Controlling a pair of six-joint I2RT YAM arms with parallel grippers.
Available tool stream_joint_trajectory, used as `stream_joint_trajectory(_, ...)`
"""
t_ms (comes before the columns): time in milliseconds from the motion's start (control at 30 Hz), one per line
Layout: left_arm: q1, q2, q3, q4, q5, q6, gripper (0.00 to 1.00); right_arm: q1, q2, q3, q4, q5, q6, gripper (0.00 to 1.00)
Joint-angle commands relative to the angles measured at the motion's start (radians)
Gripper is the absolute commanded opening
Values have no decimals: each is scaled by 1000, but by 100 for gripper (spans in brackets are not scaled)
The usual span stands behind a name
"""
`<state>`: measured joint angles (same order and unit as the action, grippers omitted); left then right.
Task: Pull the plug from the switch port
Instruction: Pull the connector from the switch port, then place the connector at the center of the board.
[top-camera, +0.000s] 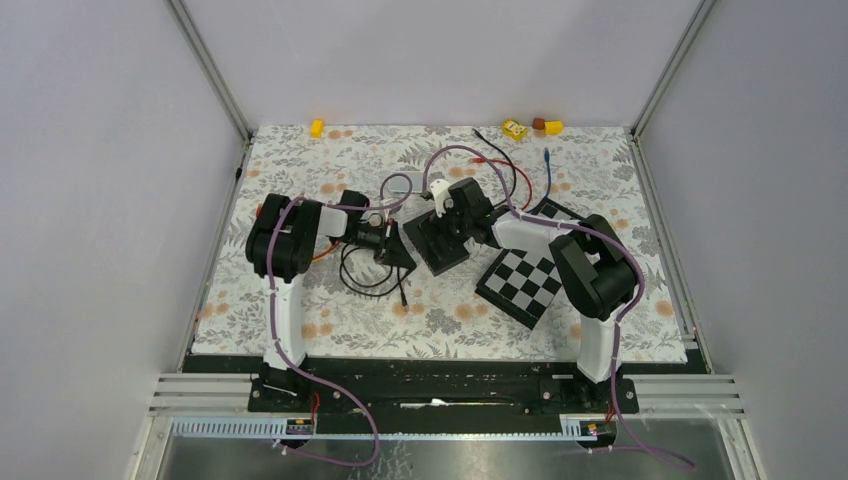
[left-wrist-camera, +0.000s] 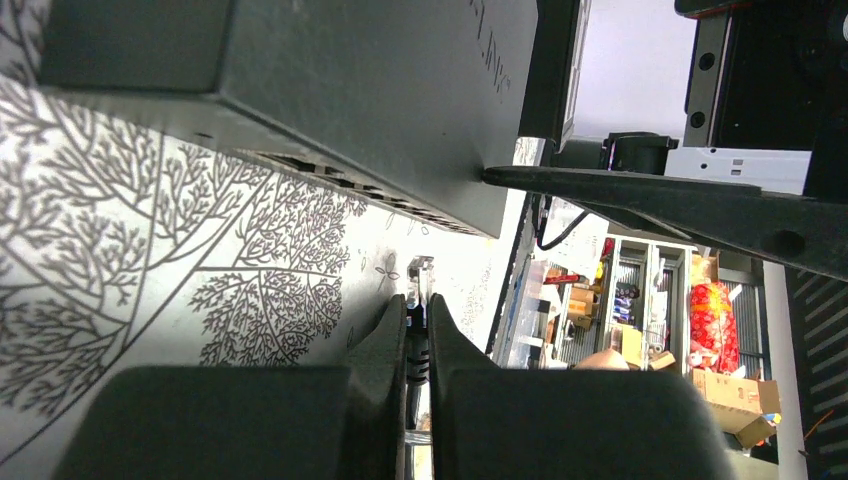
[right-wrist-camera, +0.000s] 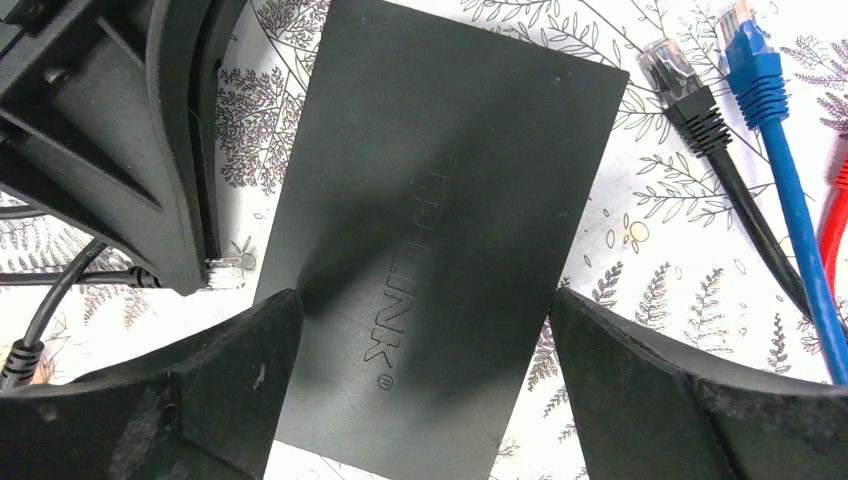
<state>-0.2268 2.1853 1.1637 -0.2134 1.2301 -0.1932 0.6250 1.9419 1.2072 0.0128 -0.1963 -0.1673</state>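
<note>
The black TP-Link switch (top-camera: 440, 246) lies on the floral mat at mid-table. My right gripper (right-wrist-camera: 425, 300) straddles its short width from above, a finger against each side of the switch (right-wrist-camera: 440, 190). My left gripper (left-wrist-camera: 418, 312) is shut on a black cable plug (left-wrist-camera: 421, 272). The plug's clear tip sticks out past the fingertips, a short gap away from the switch's port side (left-wrist-camera: 340, 175). The right wrist view shows that clear plug tip (right-wrist-camera: 224, 270) just left of the switch edge, held by the left gripper (right-wrist-camera: 150, 150).
Loose black (right-wrist-camera: 680, 80), blue (right-wrist-camera: 750, 50) and red (right-wrist-camera: 835, 220) cables lie right of the switch. A black cable (top-camera: 365, 275) loops on the mat below the left gripper. A checkerboard (top-camera: 525, 282) lies under the right arm. Small yellow items (top-camera: 515, 128) sit at the back edge.
</note>
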Motion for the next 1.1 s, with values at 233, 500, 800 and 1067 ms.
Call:
stream_joint_trajectory(233,15,-54,35,-144,-177,182,0,-21,4,-23,-124,-23,-12,100)
stream_joint_trajectory(500,47,-187,73,-215,-191,268,0,-45,-109,-36,-110,-114,-20,100)
stream_joint_trajectory(800,118,-228,167,-267,-139,256,0,-45,-240,-67,-108,-172,-80,100)
stream_joint_trajectory(1067,153,-276,221,-236,-118,197,0,-58,-276,-78,-108,-170,-86,100)
